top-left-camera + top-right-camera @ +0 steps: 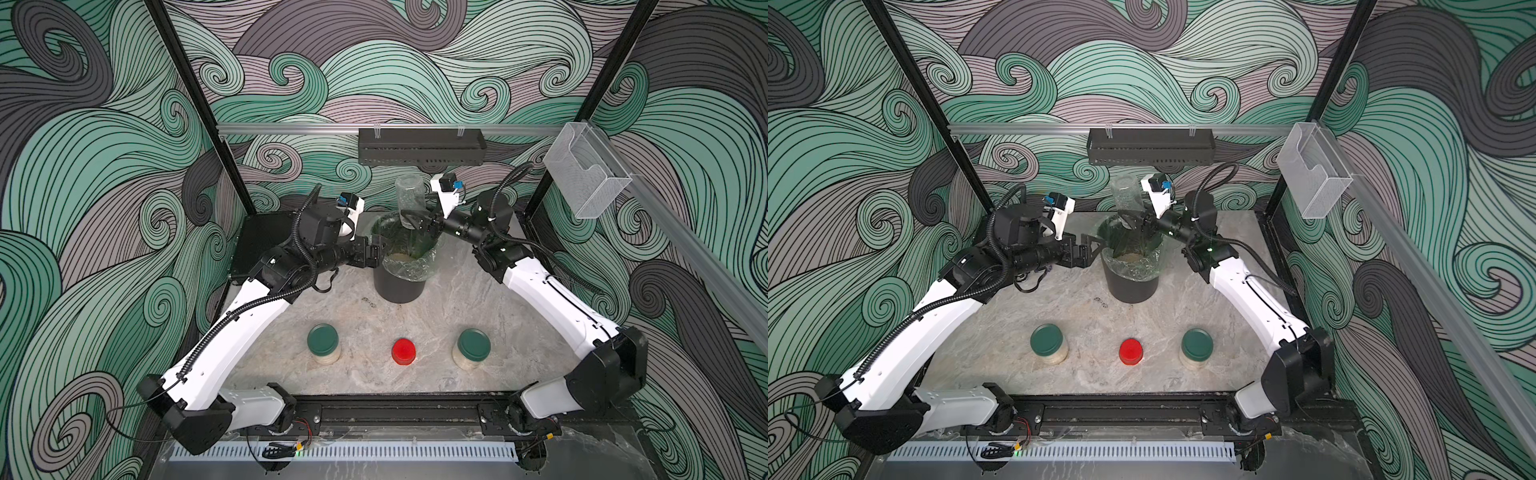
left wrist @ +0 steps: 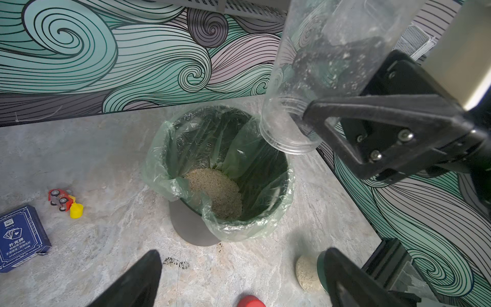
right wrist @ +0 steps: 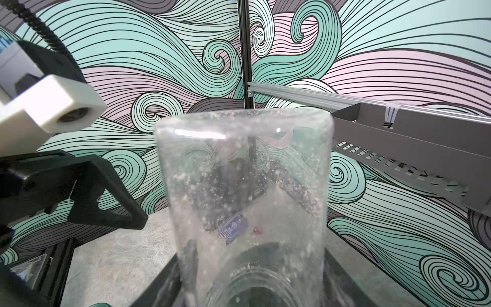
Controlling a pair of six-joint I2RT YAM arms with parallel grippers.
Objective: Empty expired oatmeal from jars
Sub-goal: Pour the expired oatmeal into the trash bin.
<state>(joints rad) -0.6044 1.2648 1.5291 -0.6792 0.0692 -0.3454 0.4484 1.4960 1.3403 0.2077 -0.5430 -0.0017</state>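
Top views both show two lidded jars (image 1: 324, 343) (image 1: 473, 347) of oatmeal (image 1: 465, 360) at the surface's (image 1: 361, 374) front, a red lid (image 1: 403, 351) between. Beyond, right fingers (image 2: 372, 106) clamp an empty jar (image 1: 409, 195) mouth-down, nearly upright, over the bin (image 1: 399, 286); left fingers (image 2: 132, 281) gape beside it.

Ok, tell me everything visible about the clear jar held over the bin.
The clear jar is a tall, lidless, glass-like cylinder with a threaded neck. It is upside down and slightly tilted, its mouth over the lined black bin. It looks emptied: only pale crumbs and dust cling inside. The right gripper is shut on it near the neck; nothing else touches it.
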